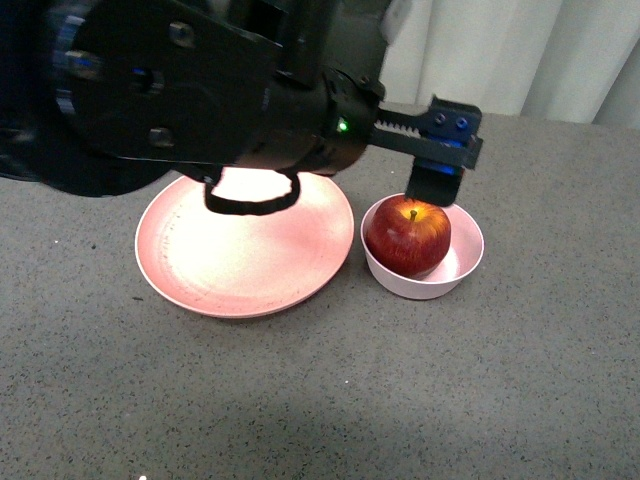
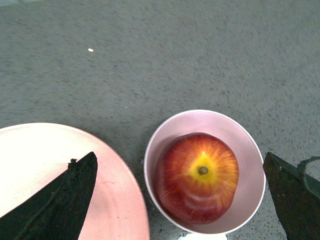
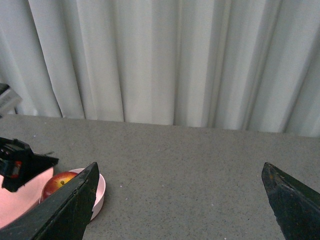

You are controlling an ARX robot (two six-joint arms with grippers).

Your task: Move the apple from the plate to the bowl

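apple point(image 1: 407, 235) sits inside the bowl point(image 1: 466, 268), stem up, yellow patch round the stem, dark red skin glossy. it fills most of the bowl and leans toward the side nearest the plate point(image 1: 243, 250). nothing grips it.

bowl is pale pink, whitish inside, standing on the grey speckled desk point(image 1: 320, 400) just beside the plate, rims close, cannot tell if they touch. plate is wide, salmon pink, bare on top, bright glare across its middle.

left claw point(image 2: 180, 185) hangs right above the bowl, spread wide. in the left wrist view one dark finger point(image 2: 60, 205) is over the plate edge and the other finger point(image 2: 295, 200) is out past the far side of the bowl, with apple point(image 2: 197, 177) and bowl point(image 2: 250, 150) between them, neither finger touching the apple. front view shows the left arm point(image 1: 200, 90) filling the upper left, its blue-and-black claw end over the bowl's back rim.

right claw point(image 3: 180, 205) also spread wide, holding nothing, up off the desk and well apart from the bowl. its wrist view takes in white curtain point(image 3: 160, 60), grey desk, and the apple point(image 3: 56, 184) in the bowl at one edge.
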